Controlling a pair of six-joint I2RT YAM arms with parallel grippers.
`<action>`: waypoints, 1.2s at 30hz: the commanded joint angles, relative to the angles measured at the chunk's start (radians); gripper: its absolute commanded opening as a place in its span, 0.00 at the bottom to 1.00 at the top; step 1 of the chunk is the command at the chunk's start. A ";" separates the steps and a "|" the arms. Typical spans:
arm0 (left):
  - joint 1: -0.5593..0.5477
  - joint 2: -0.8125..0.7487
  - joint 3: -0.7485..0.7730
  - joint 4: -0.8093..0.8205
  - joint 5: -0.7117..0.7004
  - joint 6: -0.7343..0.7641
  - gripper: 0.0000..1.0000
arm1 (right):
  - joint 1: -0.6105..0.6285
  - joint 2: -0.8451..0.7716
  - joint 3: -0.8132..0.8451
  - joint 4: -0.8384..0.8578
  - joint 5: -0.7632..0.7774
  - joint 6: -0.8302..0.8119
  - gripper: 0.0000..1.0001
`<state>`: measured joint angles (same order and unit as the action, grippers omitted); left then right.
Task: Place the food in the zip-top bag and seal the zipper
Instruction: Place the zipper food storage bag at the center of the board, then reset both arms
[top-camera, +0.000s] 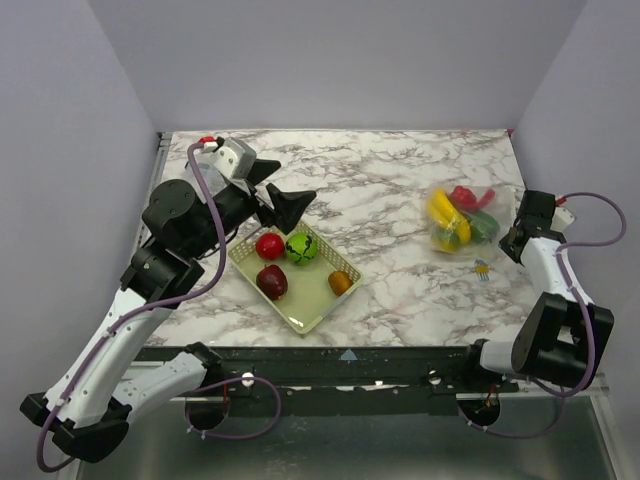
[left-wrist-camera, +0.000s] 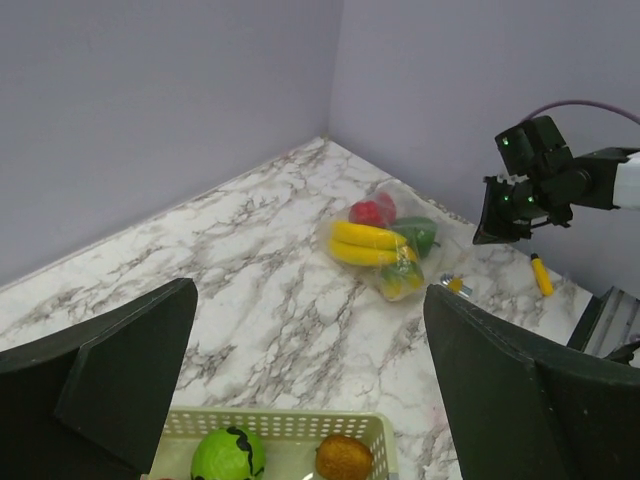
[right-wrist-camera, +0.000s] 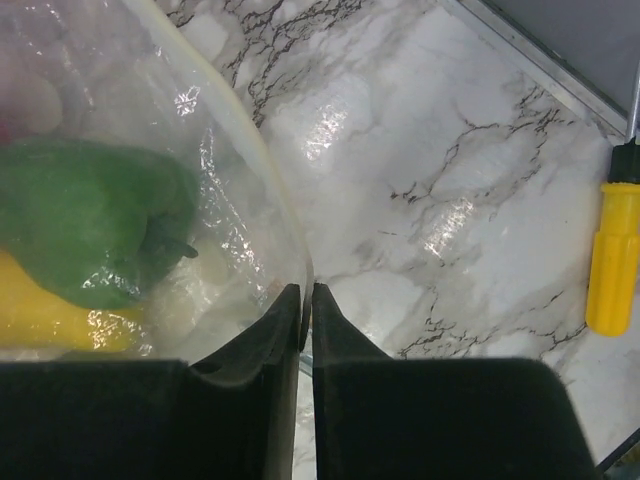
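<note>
The zip-top bag (top-camera: 462, 222) lies at the right of the table with yellow bananas (top-camera: 447, 212), a green pepper (top-camera: 483, 226) and a red piece inside. My right gripper (top-camera: 508, 240) is shut on the bag's zipper (right-wrist-camera: 285, 215) at its edge; the green pepper (right-wrist-camera: 90, 230) shows through the plastic. My left gripper (top-camera: 282, 200) is open and empty, held above the far edge of the pale mesh basket (top-camera: 310, 318). The basket holds a red fruit (top-camera: 269, 245), a green fruit (top-camera: 301, 247), a dark red fruit (top-camera: 272, 282) and an orange fruit (top-camera: 340, 283).
A small yellow screwdriver (right-wrist-camera: 612, 262) lies on the table right of the bag. A small yellow and blue item (top-camera: 482, 268) lies just in front of the bag. Purple walls close in the table at the back and sides.
</note>
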<state>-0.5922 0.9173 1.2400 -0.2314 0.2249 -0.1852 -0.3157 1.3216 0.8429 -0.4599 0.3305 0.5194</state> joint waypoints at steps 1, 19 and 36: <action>-0.022 -0.003 -0.063 0.073 0.047 -0.038 0.99 | -0.002 -0.059 -0.011 -0.002 0.039 0.023 0.14; -0.028 0.007 0.050 0.022 -0.130 -0.095 0.99 | 0.435 -0.257 0.362 -0.249 -0.042 -0.085 0.99; -0.027 -0.397 -0.112 0.200 -0.432 -0.026 0.99 | 0.532 -0.593 0.521 -0.044 -0.393 -0.067 0.99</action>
<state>-0.6174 0.6201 1.1950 -0.0971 -0.1112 -0.2584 0.2123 0.7876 1.3529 -0.5529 -0.0490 0.4438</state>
